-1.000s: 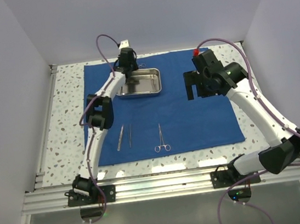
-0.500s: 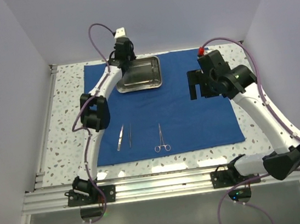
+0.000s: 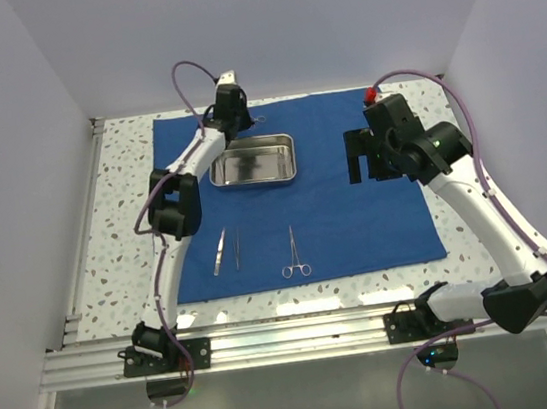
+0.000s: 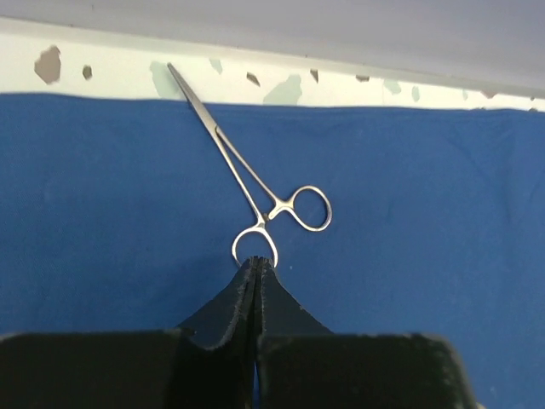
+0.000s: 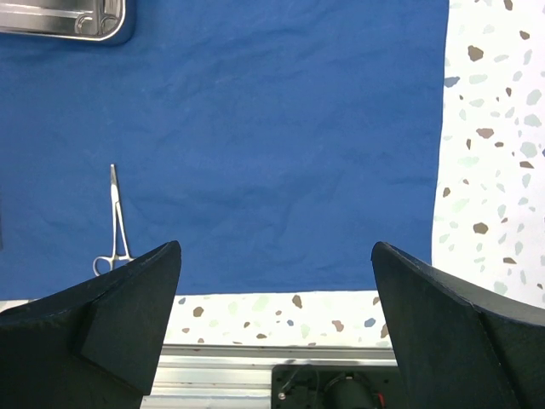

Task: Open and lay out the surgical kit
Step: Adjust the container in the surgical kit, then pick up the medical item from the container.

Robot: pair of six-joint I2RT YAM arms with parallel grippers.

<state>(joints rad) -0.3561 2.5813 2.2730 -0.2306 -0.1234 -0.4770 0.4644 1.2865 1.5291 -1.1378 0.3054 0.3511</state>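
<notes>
Surgical kit (image 3: 357,224) lies unwrapped across the middle of the overhead view: we see its blue cloth wrap (image 5: 281,128) spread flat on the speckled table (image 3: 120,184). On the cloth, the steel tray (image 3: 253,162) sits at upper centre, a little to the left. Below it, near the cloth's lower edge, two tweezers (image 3: 220,252) lie side by side, with the near clamp (image 3: 292,247) just to their right. At the cloth's top edge lies the far clamp (image 4: 274,204), its tips reaching onto the table. We see the left gripper (image 4: 256,264) with jaws pressed together, its tips at the near ring of that clamp; whether they pinch it we cannot tell. The right gripper (image 5: 274,247) is spread wide, hovering over the right of the cloth and holding nothing.
</notes>
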